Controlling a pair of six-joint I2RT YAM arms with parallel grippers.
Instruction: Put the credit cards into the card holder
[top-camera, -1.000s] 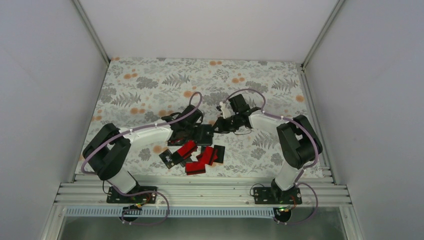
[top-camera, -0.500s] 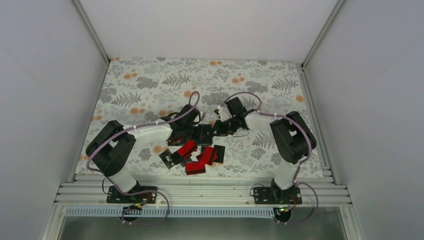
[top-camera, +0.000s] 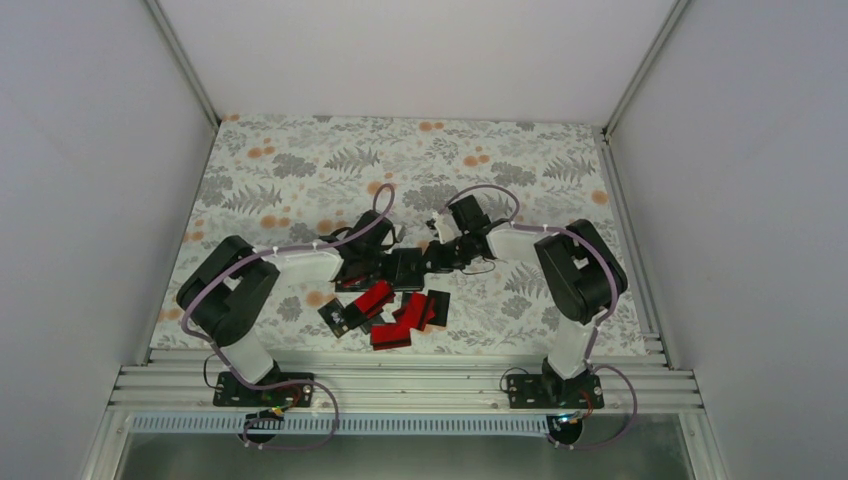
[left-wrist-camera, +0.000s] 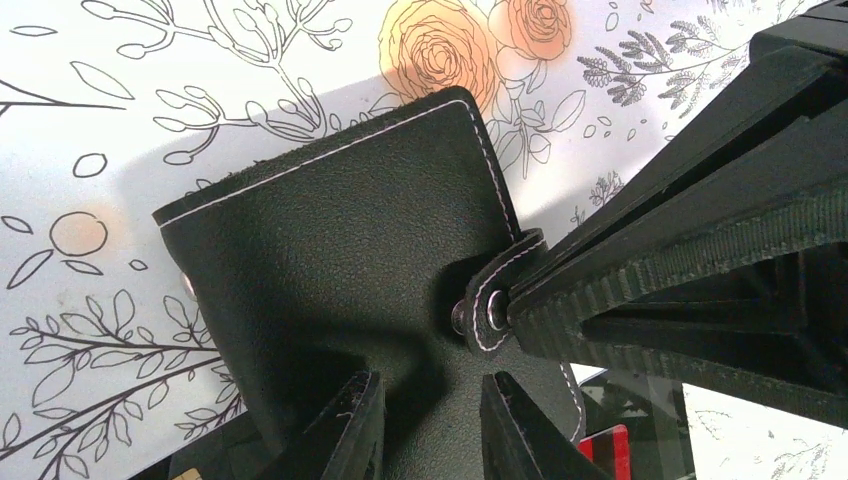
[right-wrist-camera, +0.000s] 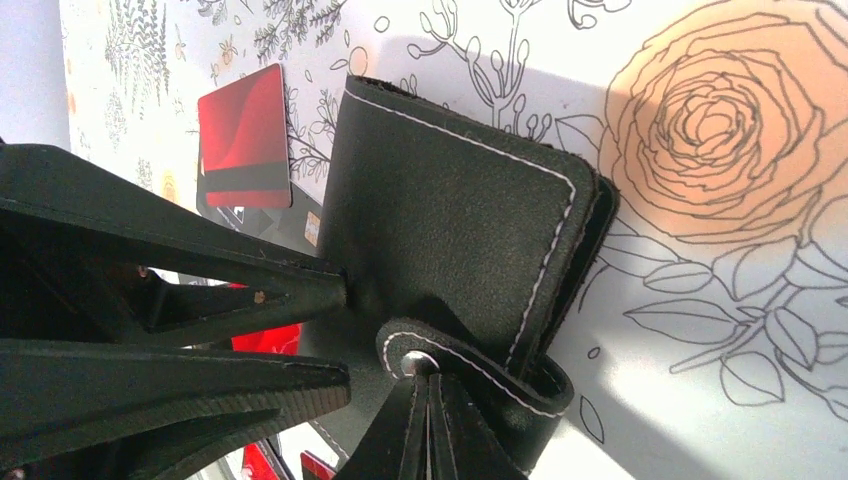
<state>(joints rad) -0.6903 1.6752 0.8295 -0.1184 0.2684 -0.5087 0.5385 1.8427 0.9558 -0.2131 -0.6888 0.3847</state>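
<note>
The black card holder (top-camera: 408, 268) lies folded shut in the middle of the flowery cloth (top-camera: 300, 170), between the two arms. The right gripper (right-wrist-camera: 430, 430) is squeezed tight on the holder's little snap strap (right-wrist-camera: 470, 375). The left gripper (left-wrist-camera: 425, 425) has its fingers (left-wrist-camera: 350, 430) a bit apart, with the holder's other side between them. I cannot tell if they are pinching it or only sitting around it.

Just in front of the holder, toward the arms, is a messy pile of credit cards (top-camera: 392, 312), some red and some black, lying over each other. One red card with a dark stripe (right-wrist-camera: 245, 135) lies right beside the holder. White walls (top-camera: 90, 200) stand around the table, and metal rails (top-camera: 400, 385) run along the near edge.

From above, the two grippers cover both sides of the holder. The left gripper blocks much of the card pile in the right wrist view. The inside of the holder is hidden. The print on the black cards is too small to read.
</note>
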